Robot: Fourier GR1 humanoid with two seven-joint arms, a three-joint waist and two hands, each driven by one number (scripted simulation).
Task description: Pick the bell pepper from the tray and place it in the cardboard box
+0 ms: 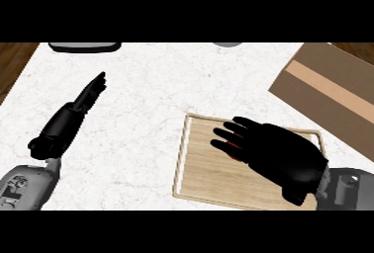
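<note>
Head view check.

Op A: I see my right hand [274, 155] spread over the wooden tray [211, 178], fingers curling down; whether it grips, I cannot tell. Left hand [87, 96] rests straight-fingered, well to the side.

Op B: Bell pepper [232, 146]?

Op A: Under those fingers, only reddish slivers show. Cardboard box [329, 94] lies just beyond the hand.

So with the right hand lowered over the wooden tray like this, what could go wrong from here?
1. The black right hand covers the middle of the light wooden tray; only a red sliver shows under its fingers, so the grasp can't be checked.
2. The brown cardboard box runs past the view's right edge, so the placement may land unseen.
</note>
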